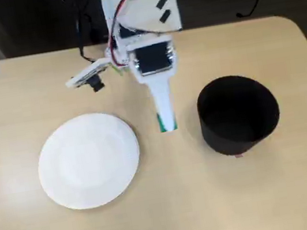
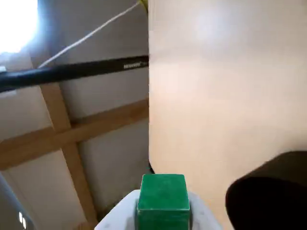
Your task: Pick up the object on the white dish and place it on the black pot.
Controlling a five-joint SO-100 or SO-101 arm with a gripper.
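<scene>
One green cube (image 2: 162, 194) sits right at the bottom of the wrist view, pinched at the tip of the white gripper (image 2: 160, 211), so the jaws are closed on it and the pick looks done; in the fixed view only a sliver of green shows at the gripper (image 1: 167, 125) tip, hanging over bare table (image 1: 173, 205) between plate and pot; the white dish (image 1: 89, 160) lies to the left in that view, empty; the black pot (image 1: 238, 114) stands to the right of the tip, near but apart, open mouth up; in the wrist view the black pot (image 2: 268, 196) rim crowds the lower right corner, table beyond; so the carry, I'd judge, runs sideways toward the pot, then release over its mouth; how high the cube rides above the rim I can't tell.
</scene>
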